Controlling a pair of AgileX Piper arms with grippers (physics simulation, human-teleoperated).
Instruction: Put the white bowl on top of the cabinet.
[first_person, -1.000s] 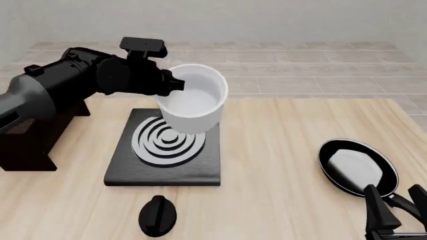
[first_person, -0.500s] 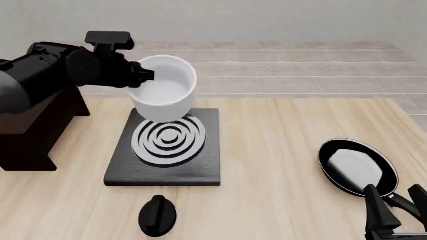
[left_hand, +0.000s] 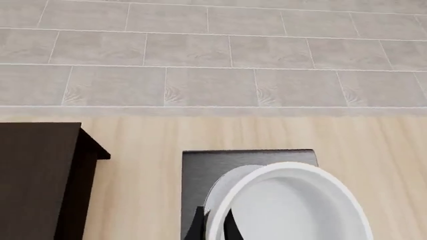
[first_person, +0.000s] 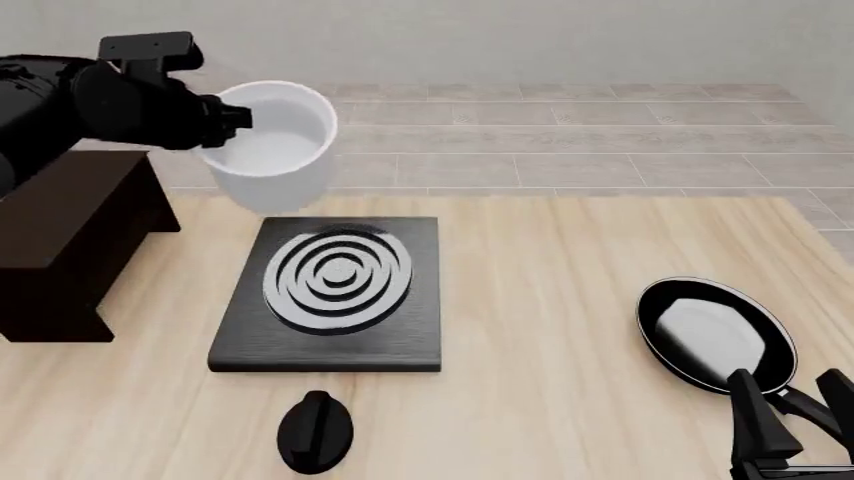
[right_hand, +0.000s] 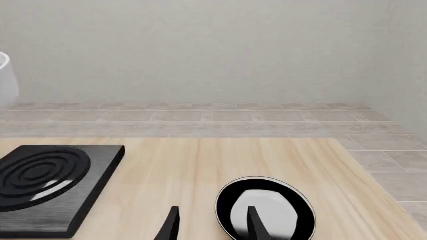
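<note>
The white bowl (first_person: 271, 143) hangs in the air above the table's far left, between the stove plate and the cabinet (first_person: 64, 228). My left gripper (first_person: 224, 120) is shut on the bowl's left rim. In the left wrist view the bowl (left_hand: 293, 207) fills the lower middle, its rim pinched by the left gripper (left_hand: 213, 227), and the dark cabinet (left_hand: 37, 175) stands off to one side, its flat top bare. My right gripper (first_person: 794, 412) rests open at the near right; in the right wrist view the right gripper (right_hand: 212, 227) holds nothing.
A black stove plate (first_person: 260, 335) with silver rings lies mid-table, with a black knob (first_person: 316, 430) in front of it. A black frying pan (first_person: 714, 332) with a whitish inside sits near the right gripper. Tiled floor lies beyond the table's far edge.
The left arm has carried the bowl up and to the left, from above the stove plate toward the cabinet. The right arm has stayed still.
</note>
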